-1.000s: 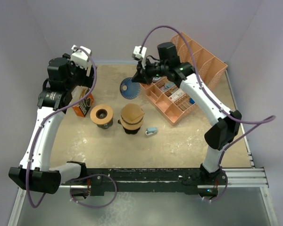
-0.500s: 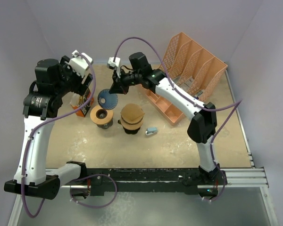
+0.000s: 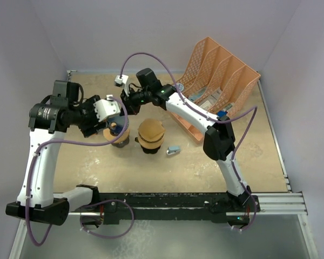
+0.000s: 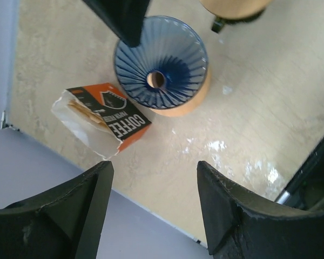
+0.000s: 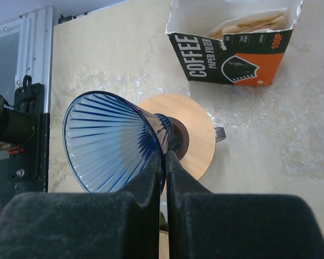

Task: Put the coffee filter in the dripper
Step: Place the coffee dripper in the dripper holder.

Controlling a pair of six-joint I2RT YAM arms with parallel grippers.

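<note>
right gripper (image 5: 164,162) has its jaws pinched shut on the wall of the translucent blue ribbed cone dripper (image 5: 105,137), holding it tilted just over the round wooden stand (image 5: 200,137). cannot tell whether the cone's foot is seated on the stand. left gripper (image 4: 154,178) hovers above the same spot, jaws spread wide with nothing between them. the brown paper coffee filters (image 5: 254,21) sit inside the open orange-and-black cardboard filter box (image 4: 105,121), which lies on its side on the beige tabletop (image 4: 248,81) just beside the stand. no filter is in the dripper and neither arm holds one.

judged step: dripper is being set down, and the filter pick is not yet begun.

what could go wrong:
- if the right jaws let go while the cone is tilted or off-centre, it could tip off the stand and roll.
- both arms are crowded over one small area, so if the left gripper comes down for the box it could clip the right fingers or the cone rim.
- the filters look nested and thin, so a pinch could drag out several at once, or crumple one.
- the box is light and lies loose, so pulling on a filter may slide the whole box instead of freeing the paper.
- a filter dropped in folded flat would likely sit crooked in the cone.
</note>
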